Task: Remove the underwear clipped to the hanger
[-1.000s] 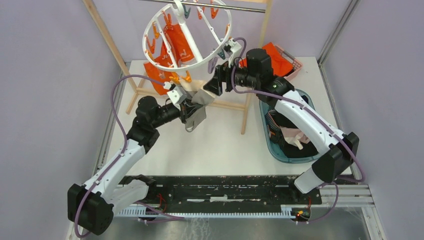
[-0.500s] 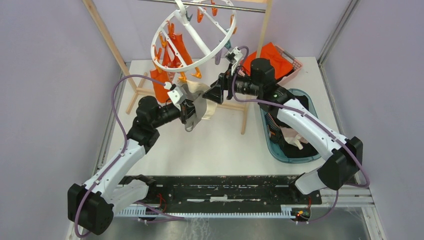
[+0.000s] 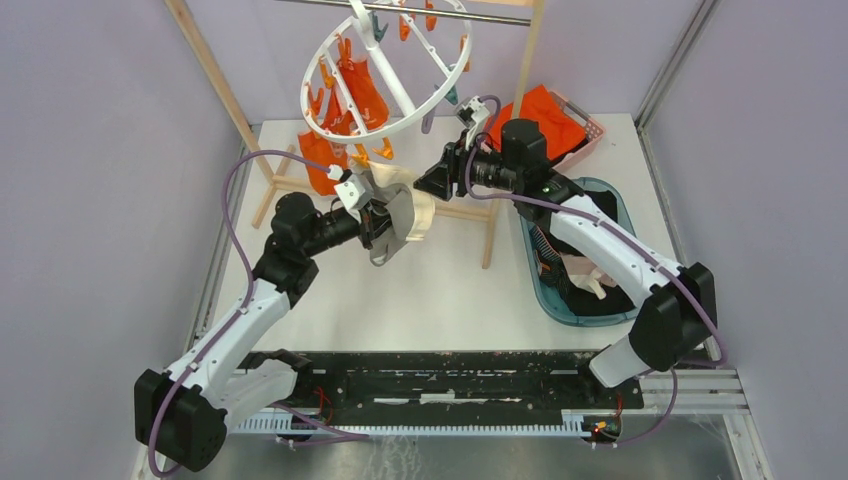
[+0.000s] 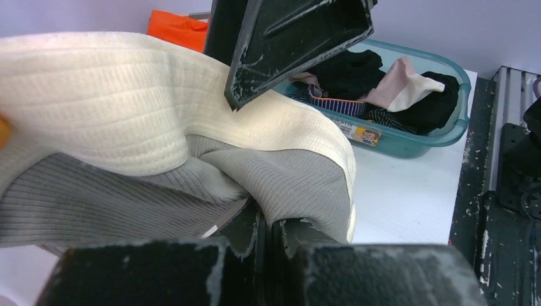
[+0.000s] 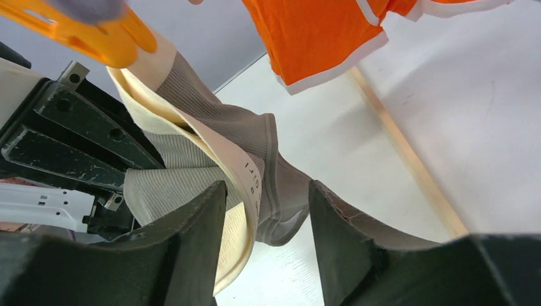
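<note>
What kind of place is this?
Probably a robot lab's mock laundry corner: purple walls boxing a white table, a peg hanger on a wooden rack, a teal basin of clothes.

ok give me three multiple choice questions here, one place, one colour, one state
1. Where on the table is the teal tub? A) its right side B) its left side C) dead centre
2. What colour is the underwear in the left end effector? A) black B) beige-grey C) orange
3. The right end effector is: A) open B) shut on fabric C) out of view
Answers: 1 A, the top view shows it by the right arm; 2 B, pale ribbed cloth is pinched there; 3 A, its jaws stand apart.
</note>
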{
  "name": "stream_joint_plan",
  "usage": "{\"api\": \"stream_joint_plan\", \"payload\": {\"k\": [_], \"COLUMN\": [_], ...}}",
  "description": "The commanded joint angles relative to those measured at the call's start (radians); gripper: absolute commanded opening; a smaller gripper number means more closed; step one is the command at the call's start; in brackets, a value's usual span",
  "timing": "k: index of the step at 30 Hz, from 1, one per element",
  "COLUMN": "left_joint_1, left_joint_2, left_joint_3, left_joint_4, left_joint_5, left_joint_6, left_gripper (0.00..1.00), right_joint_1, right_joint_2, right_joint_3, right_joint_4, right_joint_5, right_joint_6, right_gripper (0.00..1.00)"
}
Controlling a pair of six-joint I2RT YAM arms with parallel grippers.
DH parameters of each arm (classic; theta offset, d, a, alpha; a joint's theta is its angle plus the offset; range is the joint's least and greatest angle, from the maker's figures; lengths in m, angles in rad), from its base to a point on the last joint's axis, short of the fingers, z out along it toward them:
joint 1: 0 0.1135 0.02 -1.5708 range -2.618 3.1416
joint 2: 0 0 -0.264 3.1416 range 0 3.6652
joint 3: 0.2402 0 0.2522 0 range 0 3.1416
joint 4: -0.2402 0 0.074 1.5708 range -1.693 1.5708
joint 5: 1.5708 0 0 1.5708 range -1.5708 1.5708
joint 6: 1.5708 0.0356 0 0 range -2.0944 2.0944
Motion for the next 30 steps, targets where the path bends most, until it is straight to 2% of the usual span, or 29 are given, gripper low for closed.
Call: {"api": "stream_joint_plan", "payload": {"k": [1, 6, 8, 10, 11, 13, 14, 17, 19, 21, 24, 27, 30], "left_joint_1": [-0.005, -0.005, -0.006, -0.005, -0.004, -0.004, -0.003, 0.0, 0.001, 0.002, 0.002, 0.002, 0.002], "left_joint_2": [-0.023, -0.019, -0.022, -0.026, -0.027, -0.034, -0.039, -0.067, -0.096, -0.127, -0.154, -0.147, -0.114], "left_joint_3": [0.002, 0.002, -0.002, -0.006, -0.008, -0.005, 0.007, 0.078, 0.124, 0.159, 0.21, 0.279, 0.325], "left_joint_4": [0.038, 0.039, 0.039, 0.039, 0.037, 0.015, -0.024, -0.25, -0.391, -0.466, -0.476, -0.471, -0.409], "left_joint_5": [0.025, 0.011, 0.007, 0.002, 0.0, -0.002, -0.001, -0.001, -0.036, -0.122, -0.295, -0.395, -0.46], "left_joint_6": [0.031, 0.033, 0.032, 0.034, 0.036, 0.057, 0.086, 0.276, 0.397, 0.443, 0.418, 0.367, 0.254], "left_gripper": [0.03, 0.03, 0.03, 0.04, 0.07, 0.2, 0.3, 0.63, 0.75, 0.8, 0.81, 0.81, 0.8], "right_joint_1": [0.019, 0.053, 0.058, 0.054, 0.05, 0.037, 0.031, 0.028, 0.028, 0.028, 0.029, 0.035, 0.051], "right_joint_2": [0.036, 0.075, 0.075, 0.066, 0.055, 0.045, 0.041, 0.031, 0.032, 0.032, 0.037, 0.047, 0.05], "right_joint_3": [0.003, 0.027, 0.028, 0.038, 0.043, 0.044, 0.044, 0.041, 0.045, 0.047, 0.046, 0.055, 0.059], "right_joint_4": [0.081, 0.098, 0.099, 0.064, 0.041, 0.032, 0.032, 0.038, 0.039, 0.037, 0.039, 0.034, 0.028], "right_joint_5": [-0.03, -0.078, -0.077, -0.05, -0.019, -0.006, -0.006, -0.007, -0.016, -0.016, -0.01, -0.024, -0.03], "right_joint_6": [0.034, 0.062, 0.052, 0.015, -0.004, -0.006, 0.0, 0.005, 0.005, 0.005, 0.013, 0.014, 0.004], "right_gripper": [0.55, 0.41, 0.27, 0.06, 0.01, 0.01, 0.0, 0.0, 0.01, 0.0, 0.01, 0.01, 0.0]}}
